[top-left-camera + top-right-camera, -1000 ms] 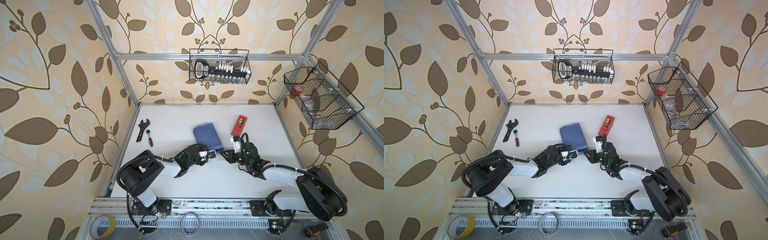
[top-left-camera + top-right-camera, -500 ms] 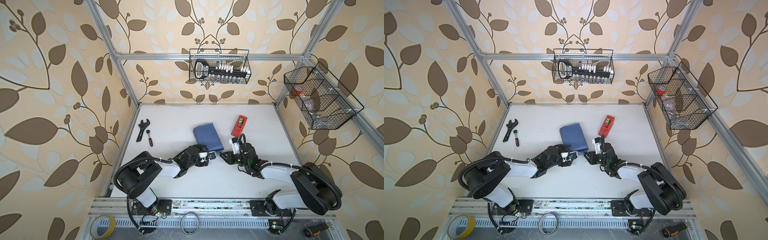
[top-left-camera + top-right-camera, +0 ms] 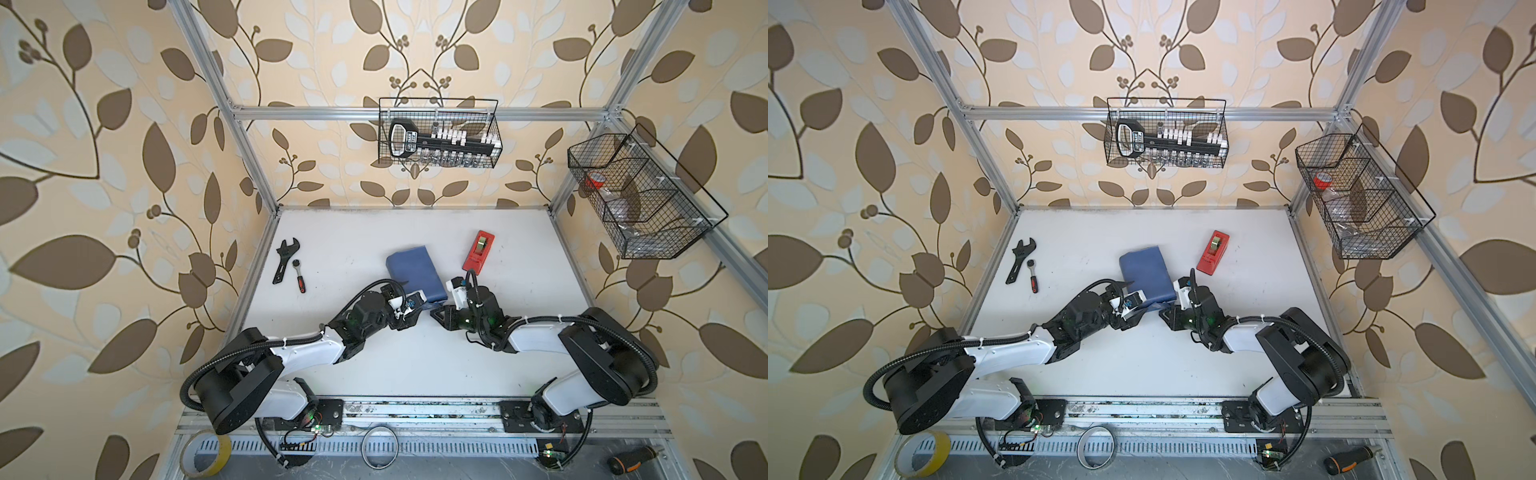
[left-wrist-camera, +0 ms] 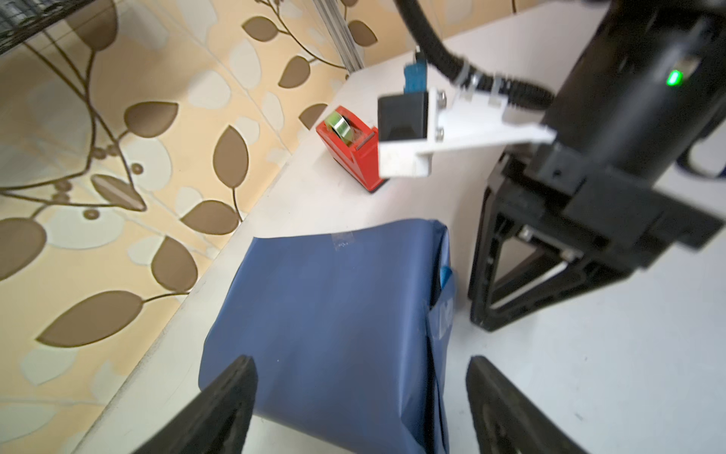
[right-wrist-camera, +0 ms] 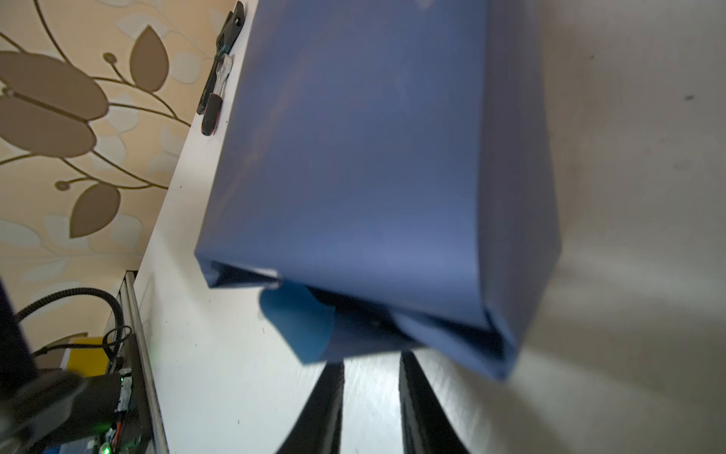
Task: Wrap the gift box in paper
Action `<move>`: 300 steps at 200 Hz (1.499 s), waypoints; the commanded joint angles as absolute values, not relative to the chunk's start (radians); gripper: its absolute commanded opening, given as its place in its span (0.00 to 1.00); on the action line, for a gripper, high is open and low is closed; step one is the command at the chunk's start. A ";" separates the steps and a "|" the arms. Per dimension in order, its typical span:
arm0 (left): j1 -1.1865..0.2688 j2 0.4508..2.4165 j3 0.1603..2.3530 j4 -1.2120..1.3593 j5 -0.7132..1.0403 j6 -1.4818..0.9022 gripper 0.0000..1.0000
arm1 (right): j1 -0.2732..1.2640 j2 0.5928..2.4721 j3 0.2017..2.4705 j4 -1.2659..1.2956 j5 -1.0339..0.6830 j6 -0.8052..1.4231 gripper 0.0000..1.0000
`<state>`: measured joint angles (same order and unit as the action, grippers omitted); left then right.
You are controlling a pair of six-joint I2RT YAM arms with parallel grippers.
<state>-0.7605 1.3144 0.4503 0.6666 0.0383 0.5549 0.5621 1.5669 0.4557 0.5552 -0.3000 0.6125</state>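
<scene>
- Left gripper [image 4: 359, 363] had opened up since a second earlier; jaws wide, straddling the paper [image 4: 334, 314] at its near end, not gripping.
- Right gripper [image 5: 371, 359] had edged toward centre; jaws a narrow gap apart, empty, at the loose flap.
- Paper sat mid-table [image 3: 415, 365], wrapped round, seam taped; gift box hidden inside.
- Left to do, I'd judge: near end open, flaps unfolded, untaped.

On your table [image 3: 415, 374] the paper [image 3: 411, 268] lies in the middle. The tape dispenser [image 3: 478, 250] is just to its right and a little behind, and the wrench [image 3: 286, 259] and ratchet [image 3: 299, 279] lie side by side well to its left, by the wall. The left gripper [image 4: 359, 377] sits at the left of the paper's near end, the right gripper [image 5: 371, 377] at the right.
</scene>
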 commanded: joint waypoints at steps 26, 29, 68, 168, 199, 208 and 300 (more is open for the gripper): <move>-0.767 1.260 0.429 0.706 -0.029 0.136 0.87 | 0.548 1.663 0.498 0.716 -0.287 0.697 0.23; -0.767 1.260 0.430 0.702 -0.036 0.116 0.87 | 0.549 1.664 0.497 0.718 -0.287 0.698 0.23; -0.751 1.202 0.470 0.517 -0.188 -0.181 0.90 | 0.519 1.580 0.426 0.708 -0.342 0.697 0.24; -0.477 1.334 0.702 0.173 0.136 -0.738 0.99 | 0.385 1.442 0.733 0.153 -0.286 0.494 0.72; -0.452 1.494 0.796 0.172 0.204 -0.763 0.98 | 0.383 1.624 0.877 0.135 -0.342 0.511 0.77; -0.451 1.528 0.816 0.172 0.214 -0.763 0.97 | 0.384 1.663 0.905 0.138 -0.383 0.519 0.77; -0.466 1.575 0.709 0.336 0.464 -0.829 0.84 | 0.490 1.535 0.675 0.287 -0.496 0.657 0.65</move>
